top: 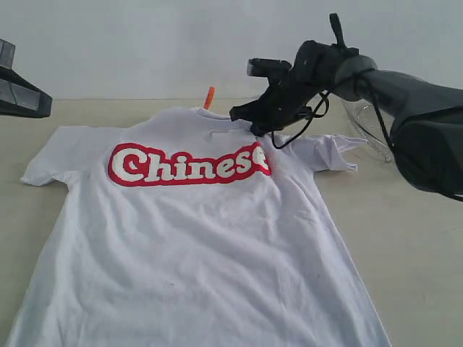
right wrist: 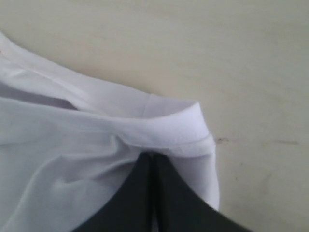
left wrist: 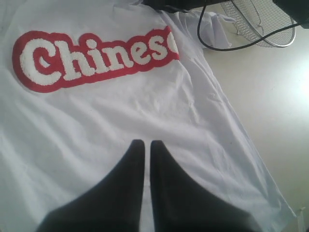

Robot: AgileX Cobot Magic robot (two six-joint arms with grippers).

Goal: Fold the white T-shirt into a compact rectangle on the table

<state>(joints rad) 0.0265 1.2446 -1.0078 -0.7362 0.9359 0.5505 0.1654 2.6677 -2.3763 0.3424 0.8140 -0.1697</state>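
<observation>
The white T-shirt lies front up on the table, red-outlined "Chinese" lettering across the chest and an orange neck tag at the far edge. My right gripper is down at the shirt's right shoulder beside the collar, shut on a pinch of fabric; the last letter is partly folded over there. In the right wrist view its tips sit under a hemmed white edge. My left gripper hangs shut and empty above the shirt below the lettering.
A round wire-mesh basket stands on the table behind the right arm, past the crumpled right sleeve. A black cable loops from the right arm. A dark part of the left arm shows at the far left edge.
</observation>
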